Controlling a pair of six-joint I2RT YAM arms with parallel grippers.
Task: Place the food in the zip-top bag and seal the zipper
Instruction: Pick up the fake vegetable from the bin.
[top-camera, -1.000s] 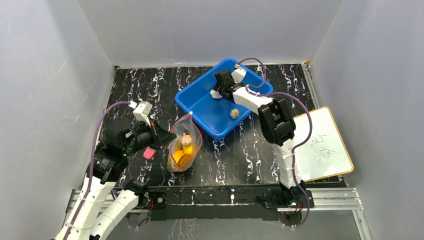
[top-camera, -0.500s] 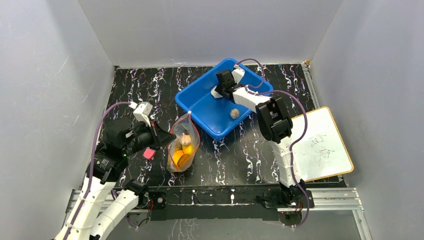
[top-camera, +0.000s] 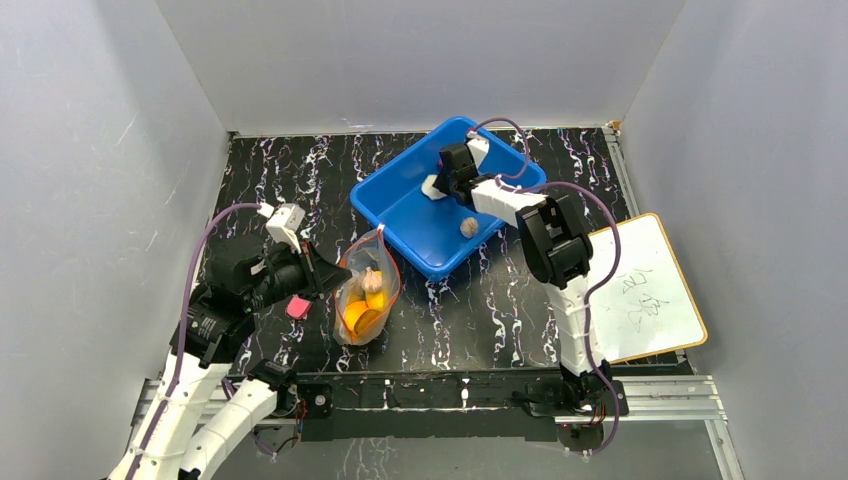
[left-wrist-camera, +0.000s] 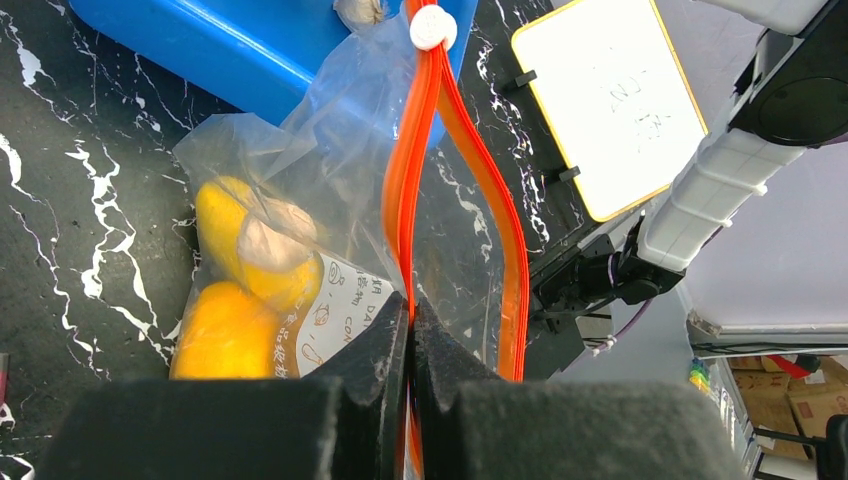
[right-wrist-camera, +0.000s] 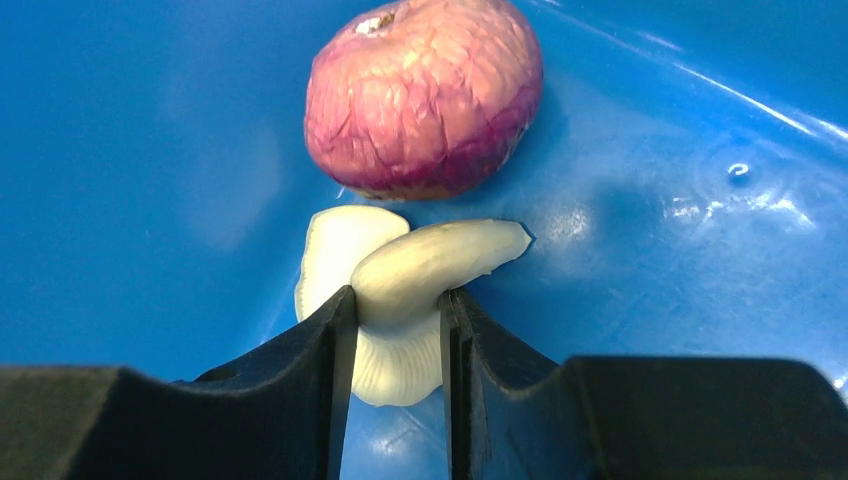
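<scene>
The clear zip-top bag (top-camera: 368, 290) stands on the table with its mouth open. It holds a yellow fruit (left-wrist-camera: 225, 215), an orange piece (left-wrist-camera: 225, 335) and a beige bit (left-wrist-camera: 275, 240). My left gripper (top-camera: 322, 272) is shut on the near side of the red-orange zipper (left-wrist-camera: 425, 150), also seen in the left wrist view (left-wrist-camera: 410, 300). My right gripper (top-camera: 437, 185) is down in the blue bin and shut on a white ribbed food piece (right-wrist-camera: 430, 260). A purple piece (right-wrist-camera: 425, 95) lies just beyond it. A beige-brown lump (top-camera: 468, 228) lies in the bin.
The blue bin (top-camera: 400, 165) sits at the back centre, touching the bag's far corner. A small pink block (top-camera: 298, 307) lies beside my left arm. A whiteboard (top-camera: 645, 290) lies at the right. Grey walls enclose the table.
My right gripper has shifted slightly to the right inside the bin. The left gripper and the bag have not moved.
</scene>
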